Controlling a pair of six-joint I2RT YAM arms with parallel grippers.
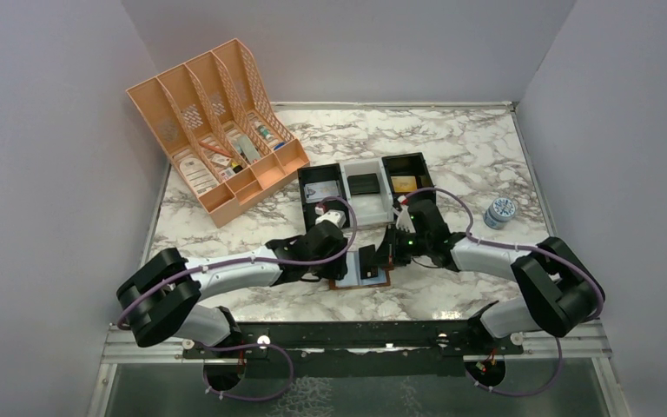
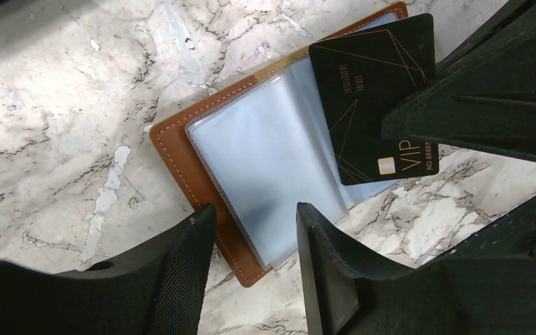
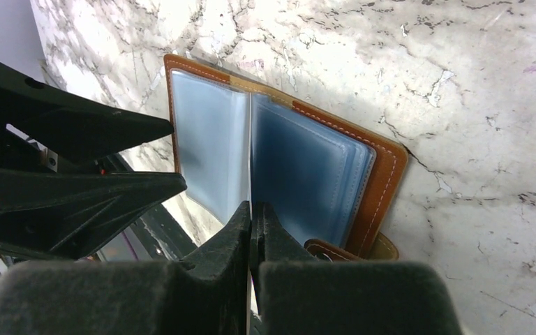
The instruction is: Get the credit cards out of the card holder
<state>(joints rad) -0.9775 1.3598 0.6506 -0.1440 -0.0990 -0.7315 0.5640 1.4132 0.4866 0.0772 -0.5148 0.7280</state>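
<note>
Now 1 card holder (image 2: 265, 160), 1 black card (image 2: 373, 91) pinched in R gripper (image 3: 251, 209); L gripper (image 2: 255, 213) jaws apart

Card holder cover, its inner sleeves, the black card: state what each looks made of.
The card holder: brown leather or imitation, matte, pale stitching along the edge. The inner sleeves: soft clear plastic, glossy, hazy blue-grey. The black card: likely rigid plastic, matte black with thin gold lines and lettering.

Card holder (image 2: 265, 160) on counter (image 1: 452, 156), credit card (image 2: 377, 91) over it; 3 trays (image 1: 364, 185) at 12 o'clock, organizer (image 1: 217, 122) at 10 o'clock.
</note>
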